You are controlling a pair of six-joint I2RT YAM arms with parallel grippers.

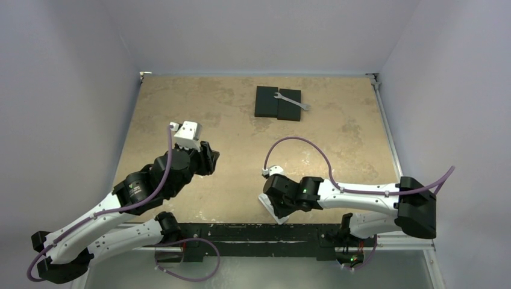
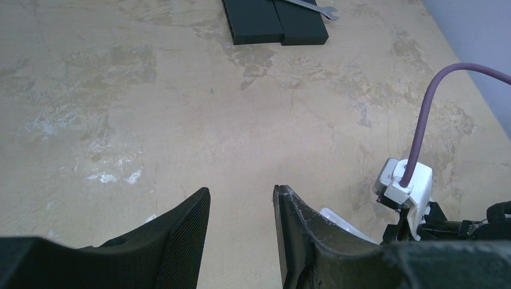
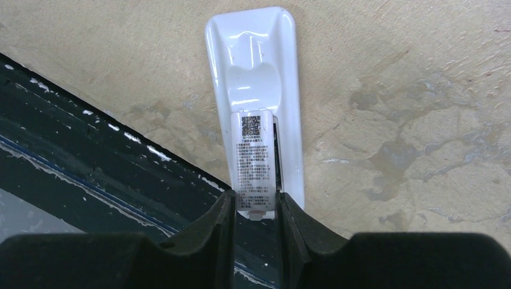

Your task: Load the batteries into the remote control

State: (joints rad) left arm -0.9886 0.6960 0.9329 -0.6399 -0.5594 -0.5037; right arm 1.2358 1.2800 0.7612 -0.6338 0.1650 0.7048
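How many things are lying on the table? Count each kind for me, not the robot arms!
Black blocks: 2
Silver wrench: 1
White remote: 1
Batteries: 0 in view
Total: 4

Left arm [image 1: 102,217]: rises from the near left corner, folded at the elbow, wrist angled forward and inward.
Left gripper [image 2: 241,198]: jaws parted, nothing between them, held aloft.
Right arm [image 1: 361,195]: forearm stretched leftward along the near edge, wrist tipped downward.
Right gripper [image 3: 256,201]: fingers closed against the sides of the labelled back panel of the remote control [image 3: 253,60].
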